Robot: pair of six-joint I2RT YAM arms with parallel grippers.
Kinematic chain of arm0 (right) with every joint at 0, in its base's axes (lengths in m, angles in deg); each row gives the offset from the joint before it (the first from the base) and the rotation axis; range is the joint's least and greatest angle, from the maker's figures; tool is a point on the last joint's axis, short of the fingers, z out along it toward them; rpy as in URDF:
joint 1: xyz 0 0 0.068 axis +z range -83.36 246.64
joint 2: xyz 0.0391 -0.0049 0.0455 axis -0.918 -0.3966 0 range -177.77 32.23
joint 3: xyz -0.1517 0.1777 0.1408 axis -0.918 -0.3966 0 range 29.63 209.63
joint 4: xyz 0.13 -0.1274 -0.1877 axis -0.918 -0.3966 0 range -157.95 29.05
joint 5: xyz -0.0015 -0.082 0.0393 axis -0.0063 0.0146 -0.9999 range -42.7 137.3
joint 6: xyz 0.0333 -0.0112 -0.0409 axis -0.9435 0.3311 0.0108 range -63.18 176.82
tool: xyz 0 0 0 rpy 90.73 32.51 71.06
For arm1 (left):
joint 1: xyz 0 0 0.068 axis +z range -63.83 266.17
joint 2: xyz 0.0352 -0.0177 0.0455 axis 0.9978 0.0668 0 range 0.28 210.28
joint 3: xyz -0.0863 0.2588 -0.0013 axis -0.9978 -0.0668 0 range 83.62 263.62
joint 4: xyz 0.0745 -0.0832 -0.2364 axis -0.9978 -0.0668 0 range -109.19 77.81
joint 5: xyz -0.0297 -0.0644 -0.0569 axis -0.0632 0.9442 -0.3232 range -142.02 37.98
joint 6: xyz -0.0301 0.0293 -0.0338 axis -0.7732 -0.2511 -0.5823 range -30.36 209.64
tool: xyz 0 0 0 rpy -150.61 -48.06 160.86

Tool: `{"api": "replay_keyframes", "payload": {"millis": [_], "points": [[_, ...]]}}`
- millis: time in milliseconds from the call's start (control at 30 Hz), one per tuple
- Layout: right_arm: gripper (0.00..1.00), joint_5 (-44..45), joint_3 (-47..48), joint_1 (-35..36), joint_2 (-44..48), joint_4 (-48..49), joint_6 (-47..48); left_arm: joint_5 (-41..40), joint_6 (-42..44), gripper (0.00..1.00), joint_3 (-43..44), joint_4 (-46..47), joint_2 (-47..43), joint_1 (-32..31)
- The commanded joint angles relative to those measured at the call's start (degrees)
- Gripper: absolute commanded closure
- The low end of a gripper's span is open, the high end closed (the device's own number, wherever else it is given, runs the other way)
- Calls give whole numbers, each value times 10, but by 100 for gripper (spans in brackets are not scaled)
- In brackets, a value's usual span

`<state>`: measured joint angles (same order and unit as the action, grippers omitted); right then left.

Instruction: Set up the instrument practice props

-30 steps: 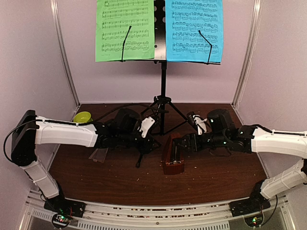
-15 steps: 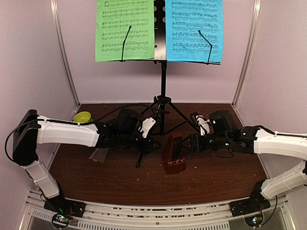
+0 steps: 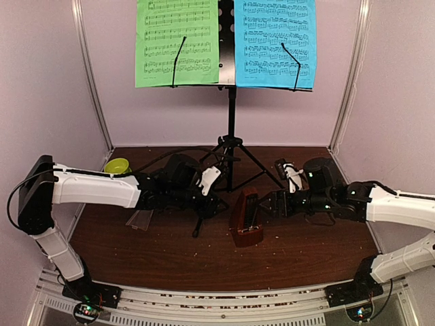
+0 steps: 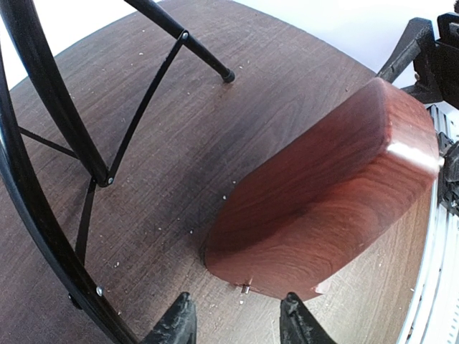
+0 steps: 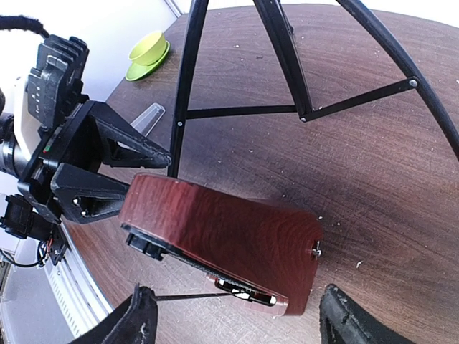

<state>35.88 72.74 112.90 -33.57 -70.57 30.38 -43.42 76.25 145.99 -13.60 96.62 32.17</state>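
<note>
Standing upright on the dark wooden tabletop (image 3: 299, 251) is the reddish-brown metronome (image 3: 246, 219), a little pyramid with 2 arms reaching in at it from opposite sides. Its front is uncovered, and in the right wrist view a thin pendulum rod sticks out from that face.

The left gripper (image 4: 235, 315) sits low, just to the left of the metronome. Its jaws are partly apart with only bare wood between them, and the metronome's base is close ahead of the tips. The right gripper (image 5: 237, 319) is just to the right of the metronome. Its jaws are spread wide, wider than the body in front of them, and neither finger presses on it, so nothing is in its grasp.

Directly behind the metronome rises the black music stand (image 3: 231, 115), and 1 of its 3 legs reaches the tabletop near the left gripper. High above and behind the metronome, the stand's hole-punched desk carries 2 sheets side by side, the green sheet (image 3: 177, 41) on the left and the blue sheet (image 3: 275, 41) on the right, each pinned by a thin black wire arm.

Well to the left of the metronome, beyond the left arm, a clear cover (image 3: 141, 219) lies flat on the wood. Further back on that same side, a small lime-green bowl (image 3: 117, 166) sits by the wall.
</note>
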Motion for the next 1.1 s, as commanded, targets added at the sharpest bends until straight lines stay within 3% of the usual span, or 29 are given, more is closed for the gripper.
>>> {"api": "replay_keyframes", "payload": {"millis": [0, 333, 700, 1067], "points": [[22, 16, 10, 0, -8, 3, -8, -1, 8, 58, 16, 11, 0, 1], [22, 54, -7, -13, 7, -26, -11, -7, 5, 58, 12, 10, -4, 2], [21, 88, -40, -79, -3, -91, -15, -12, 4, 58, 8, 1, -17, 20], [11, 59, -18, -178, 64, -125, -36, -20, -16, 58, -42, 17, -75, 59]]}}
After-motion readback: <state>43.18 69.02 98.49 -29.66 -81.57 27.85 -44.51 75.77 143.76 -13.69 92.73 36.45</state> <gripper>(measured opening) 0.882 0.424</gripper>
